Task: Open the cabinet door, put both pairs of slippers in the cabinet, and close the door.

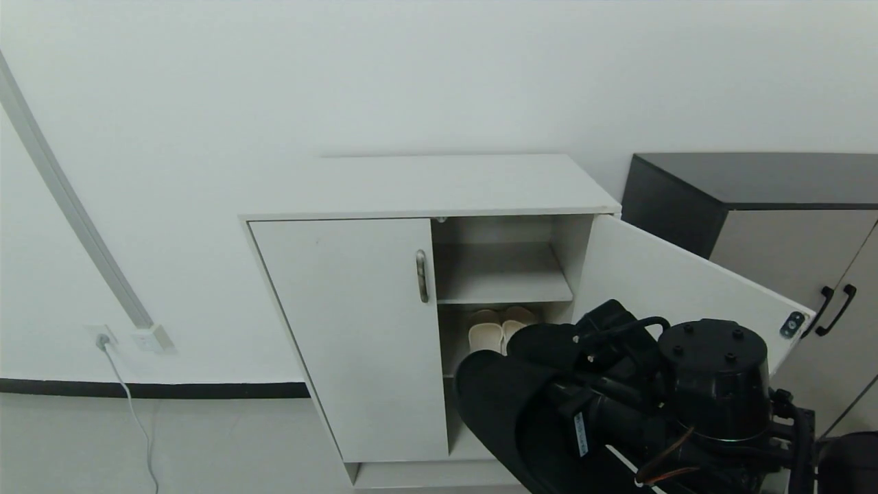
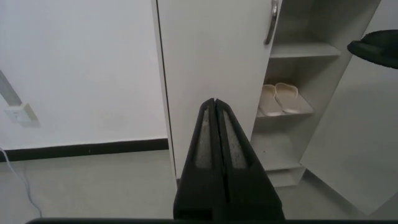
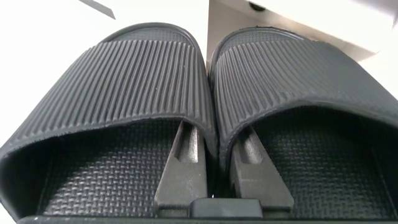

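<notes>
While the right hand point(image 3: 214, 140) pinched both black slippers point(image 3: 143, 81), either might have slipped free or clipped the open cabinet door point(image 1: 672, 281).

The black slippers point(image 1: 507, 391) in front of the cabinet point(image 1: 357, 329) hide part of the white slippers point(image 1: 497, 328) on a shelf inside it, and the picture's bottom edge cuts the black pair off. Their straps cover the tips of the right hand point(image 3: 214, 149)

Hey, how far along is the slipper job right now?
Done: the cabinet door stands open and the cream slippers sit inside on a shelf. In hand: the right gripper clamps the black slippers before the opening. Left: shelving them and closing the door.
</notes>
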